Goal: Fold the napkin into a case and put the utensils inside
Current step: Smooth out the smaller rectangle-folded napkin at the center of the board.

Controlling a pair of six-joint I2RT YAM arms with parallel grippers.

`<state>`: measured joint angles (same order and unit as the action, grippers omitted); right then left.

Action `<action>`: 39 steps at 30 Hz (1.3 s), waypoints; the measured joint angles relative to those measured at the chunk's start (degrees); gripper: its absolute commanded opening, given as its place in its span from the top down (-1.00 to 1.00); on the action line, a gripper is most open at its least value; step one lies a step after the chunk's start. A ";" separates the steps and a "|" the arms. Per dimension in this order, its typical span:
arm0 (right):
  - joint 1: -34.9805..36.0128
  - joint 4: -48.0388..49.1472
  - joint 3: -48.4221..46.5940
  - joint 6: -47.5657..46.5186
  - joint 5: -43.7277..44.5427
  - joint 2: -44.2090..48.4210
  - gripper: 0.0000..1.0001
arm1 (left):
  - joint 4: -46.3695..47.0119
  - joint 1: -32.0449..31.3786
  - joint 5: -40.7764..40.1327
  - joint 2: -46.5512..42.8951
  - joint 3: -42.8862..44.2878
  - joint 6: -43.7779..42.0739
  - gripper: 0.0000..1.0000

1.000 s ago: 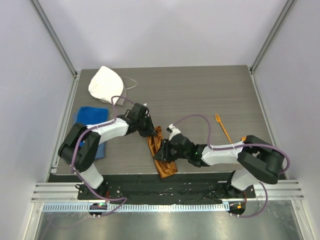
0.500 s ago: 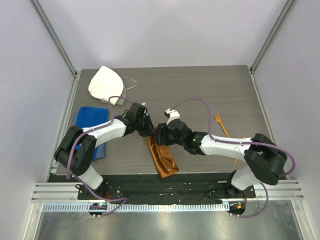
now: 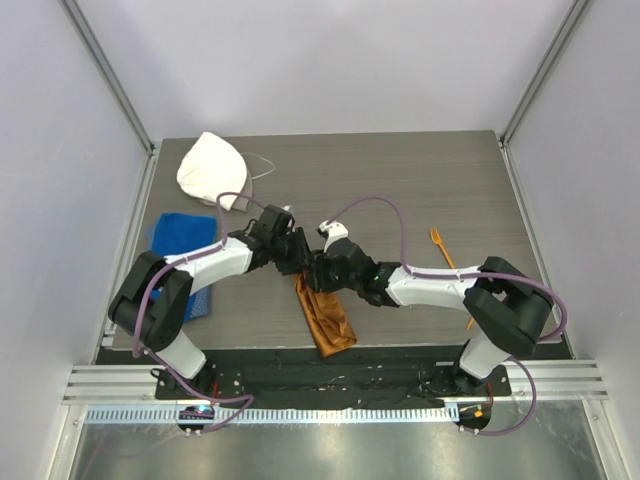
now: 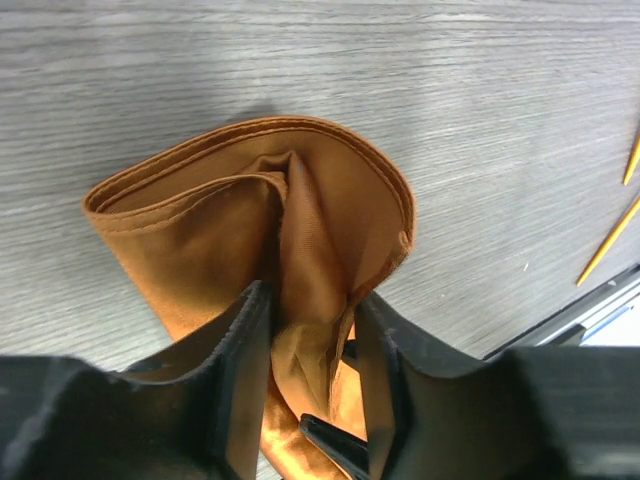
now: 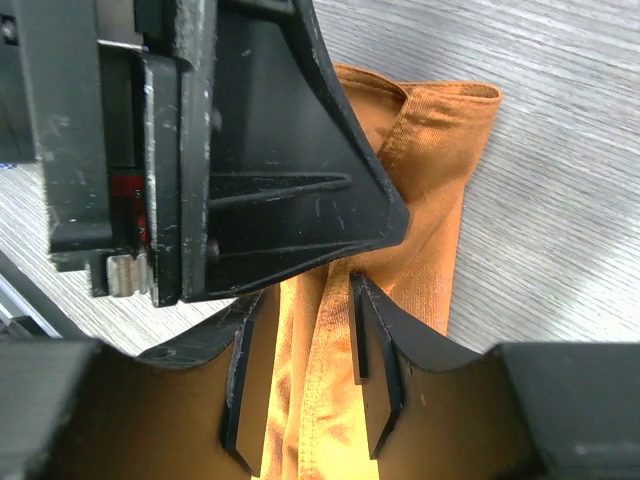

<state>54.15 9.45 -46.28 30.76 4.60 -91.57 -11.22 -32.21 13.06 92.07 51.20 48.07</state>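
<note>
The rust-orange napkin [image 3: 328, 318] lies as a narrow layered strip, the case, near the table's front edge. Both grippers meet at its far end. My left gripper [image 3: 297, 258] [image 4: 312, 300] is open, its fingers apart on either side of a raised fold of the napkin [image 4: 200, 230]. My right gripper [image 3: 315, 270] [image 5: 307, 288] is open, straddling the hemmed layers of the napkin [image 5: 440, 170] just beneath the left gripper's black body [image 5: 250, 150]. The orange fork [image 3: 443, 252] lies to the right. The spoon [image 3: 470, 322] is mostly hidden under the right forearm.
A white rounded cloth cap [image 3: 212, 168] sits at the back left, with a blue towel [image 3: 180, 235] beside the left arm. Two thin orange handles [image 4: 605, 242] show at the right edge of the left wrist view, near the table's front edge.
My left gripper's jaws have opened off the napkin's far end. My right gripper has slid up the strip from its middle to that end, beside the left gripper.
</note>
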 measured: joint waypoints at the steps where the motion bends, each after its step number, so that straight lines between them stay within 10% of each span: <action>1: 0.00 0.28 0.13 0.02 -0.02 0.02 0.18 | -0.22 0.00 -0.17 0.00 0.02 -0.11 0.10; 26: -3.45 0.52 -3.89 -3.06 -2.51 -2.47 -0.04 | -3.61 2.71 -2.64 0.00 2.97 -0.28 0.15; 39: -4.13 2.67 -3.30 -1.73 -6.47 -4.57 0.45 | -3.58 3.48 -1.07 0.55 4.13 -0.09 -0.04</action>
<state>50.02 12.12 -49.58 29.04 -1.87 -96.14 -14.81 -28.73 11.99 92.62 55.33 47.99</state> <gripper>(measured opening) 0.371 0.517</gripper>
